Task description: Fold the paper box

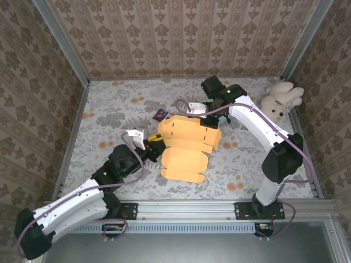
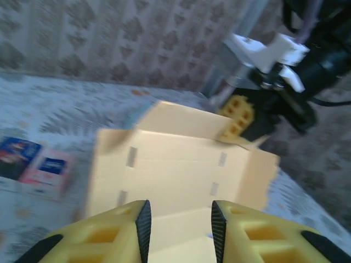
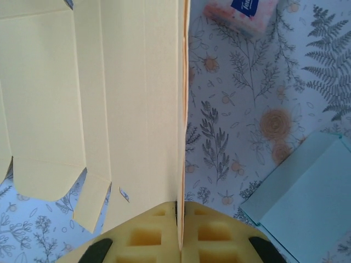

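The right end effector (image 3: 181,211) is clenched on the thin upright edge of a panel of the paper box (image 3: 131,98), its yellow pads pressed to either side of the cardboard. Across the box, the left end effector (image 2: 178,219) stands released, fingers (image 2: 143,219) parted over a flat panel without visibly gripping it. The yellow paper box (image 1: 186,148) lies partly unfolded in the middle of the floral-patterned surface (image 1: 109,109), flaps spread toward the near edge. The right arm arcs from its base at the near right, elbow raised, and reaches back in over the box's far edge; the left arm stretches low and diagonally from the near left corner. Bare surface lies open along the left side, along the far edge and at the near right. A small packet (image 1: 159,115) with a blue label, its lettering too cropped to read, sits just beside the box's far left corner. A white plush toy (image 1: 281,101) rests in the far right corner.
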Tool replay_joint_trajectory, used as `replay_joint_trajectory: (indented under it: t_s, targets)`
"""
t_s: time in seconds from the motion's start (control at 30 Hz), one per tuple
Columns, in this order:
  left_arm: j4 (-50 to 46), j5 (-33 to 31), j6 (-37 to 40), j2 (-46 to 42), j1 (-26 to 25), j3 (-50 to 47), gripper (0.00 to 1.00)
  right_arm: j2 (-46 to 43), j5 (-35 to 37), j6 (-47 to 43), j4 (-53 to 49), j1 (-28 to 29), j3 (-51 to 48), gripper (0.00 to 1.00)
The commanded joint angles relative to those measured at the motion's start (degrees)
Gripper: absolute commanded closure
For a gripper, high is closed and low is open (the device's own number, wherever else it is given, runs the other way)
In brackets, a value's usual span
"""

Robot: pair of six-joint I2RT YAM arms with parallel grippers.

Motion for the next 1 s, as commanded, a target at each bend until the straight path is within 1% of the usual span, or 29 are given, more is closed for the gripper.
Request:
replay_joint_trajectory:
  t_s: [0.0,0.13,0.17,0.23,0.33,0.43,0.67,0.77,0.9,0.97]
  targets:
    - [-0.44,1.55,-2.42,3.34,-1.84,3.32,0.66,-2.49,1.53,-0.22,1.84,0.45,-1.76,1.00]
    - [-4.40,-5.27,-3.48,7.95,-0.83,5.94,0.67,-3.86,1.53,-0.73,2.28,0.75,-4.10,1.00]
    - [-4.74,-5.55,-3.88,8.80,0.06,6.22,0.68,-4.31,1.49,-0.92,2.54,0.82,-4.71,1.00]
    - [-4.66,-3.36,-5.51,11.00,3.06,6.65,0.68,-5.38,0.95,-1.40,3.07,0.88,-6.06,1.00]
    - [-3.71,1.81,-8.43,14.34,7.35,7.36,0.69,-6.80,0.07,-1.97,3.87,0.97,-7.81,1.00]
    - [-3.55,3.45,-9.43,17.02,9.18,8.62,0.70,-7.89,-0.73,-2.35,4.77,1.06,-9.15,1.00]
    - [-4.83,1.14,-9.04,17.41,10.41,9.86,0.71,-8.72,-1.12,-3.21,5.99,1.45,-11.19,1.00]
    - [-5.85,1.80,-8.17,17.96,10.41,11.30,0.71,-8.84,-0.82,-3.06,7.02,2.01,-11.64,1.00]
    - [-4.22,4.04,-8.40,20.83,8.84,12.67,0.71,-7.89,-0.38,-1.32,7.81,2.45,-10.91,1.00]
    - [-3.72,3.87,-7.88,22.33,7.30,13.55,0.72,-7.17,-0.58,-1.03,7.40,2.55,-10.47,1.00]
